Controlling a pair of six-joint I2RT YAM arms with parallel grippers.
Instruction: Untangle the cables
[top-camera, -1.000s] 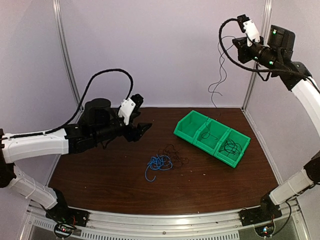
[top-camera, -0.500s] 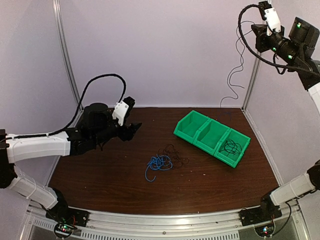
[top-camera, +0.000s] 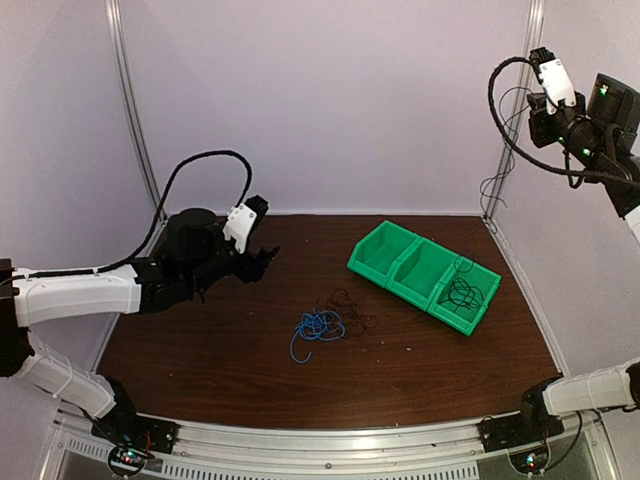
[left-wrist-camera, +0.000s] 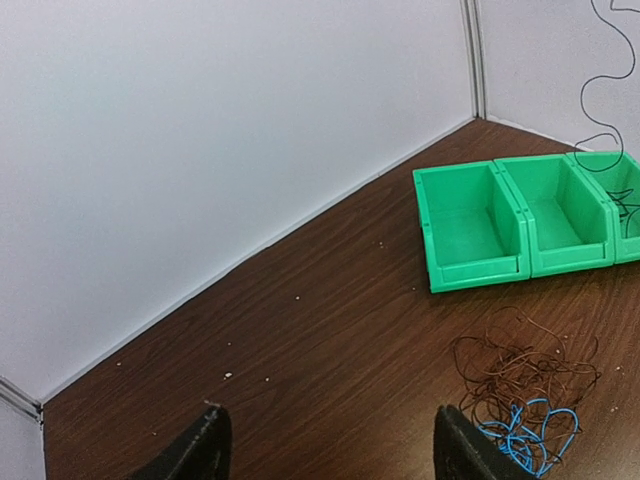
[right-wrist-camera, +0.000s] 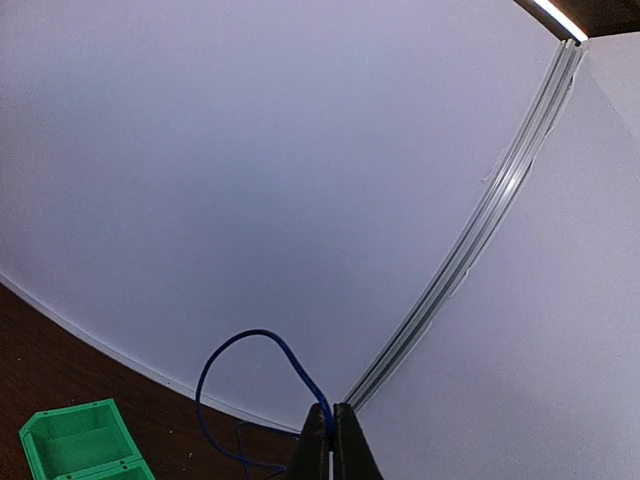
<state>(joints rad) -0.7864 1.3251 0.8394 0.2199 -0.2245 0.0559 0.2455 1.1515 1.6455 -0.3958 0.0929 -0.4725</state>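
A tangle of cables lies mid-table: bright blue loops (top-camera: 318, 325) and thin dark loops (top-camera: 346, 303). It also shows in the left wrist view, with the dark loops (left-wrist-camera: 520, 370) above the blue ones (left-wrist-camera: 530, 435). My left gripper (top-camera: 262, 262) is open and empty, hovering left of the tangle (left-wrist-camera: 335, 455). My right gripper (top-camera: 535, 108) is raised high at the back right, shut on a thin dark blue cable (right-wrist-camera: 250, 345). That cable (top-camera: 495, 185) hangs down toward the right end of the green bin (top-camera: 425, 272).
The green bin has three compartments; the right one holds a coil of dark cable (top-camera: 463, 293), and the other two look empty (left-wrist-camera: 470, 225). The enclosure's walls and a metal corner post (top-camera: 510, 150) stand close to the right arm.
My right arm swung right, carrying the hanging cable over the bin's right end. My left gripper drew back slightly to the left.
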